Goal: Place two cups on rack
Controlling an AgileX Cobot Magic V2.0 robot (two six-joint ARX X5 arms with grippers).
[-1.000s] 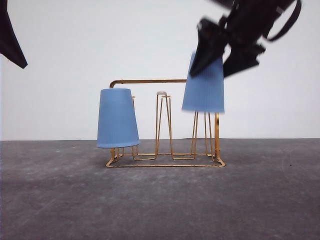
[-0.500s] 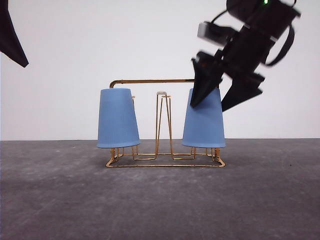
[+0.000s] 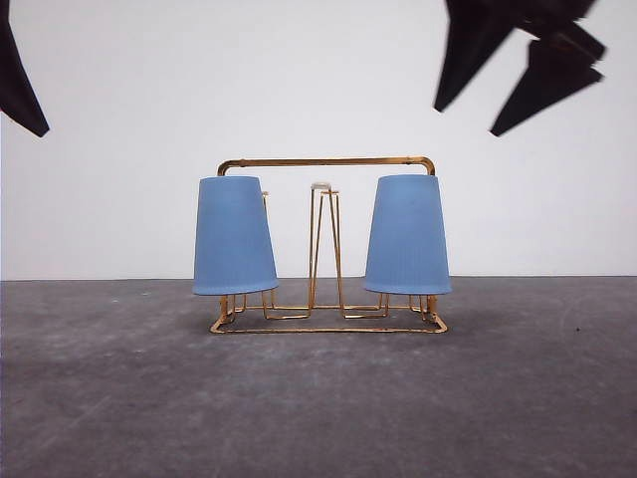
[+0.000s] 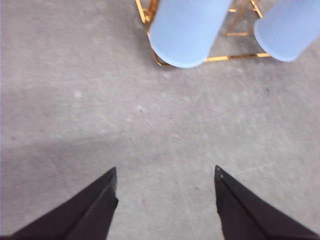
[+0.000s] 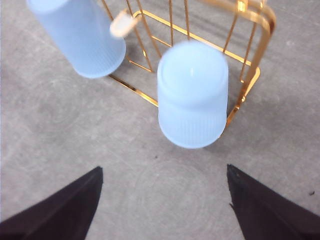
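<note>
Two light-blue ribbed cups stand upside down on the gold wire rack [image 3: 328, 161]. One cup [image 3: 235, 235] is on the left end, the other cup [image 3: 407, 235] on the right end. My right gripper [image 3: 466, 119] hangs open above and to the right of the right cup, holding nothing. The right wrist view has the right gripper [image 5: 164, 172] open, the nearer cup [image 5: 192, 100] ahead of it, the other cup [image 5: 80, 37] and the rack [image 5: 260, 20]. My left gripper [image 4: 165, 172] is open over bare table, well away from the nearer cup [image 4: 187, 30] and the rack [image 4: 235, 58].
The rack stands mid-table on a dark grey surface [image 3: 318, 398] before a plain white wall. One dark finger [image 3: 18, 90] of the left gripper shows high at the left edge of the front view.
The right gripper lowered the right cup onto the rack, let it go and rose up and to the right. The left cup and left arm stayed put.
</note>
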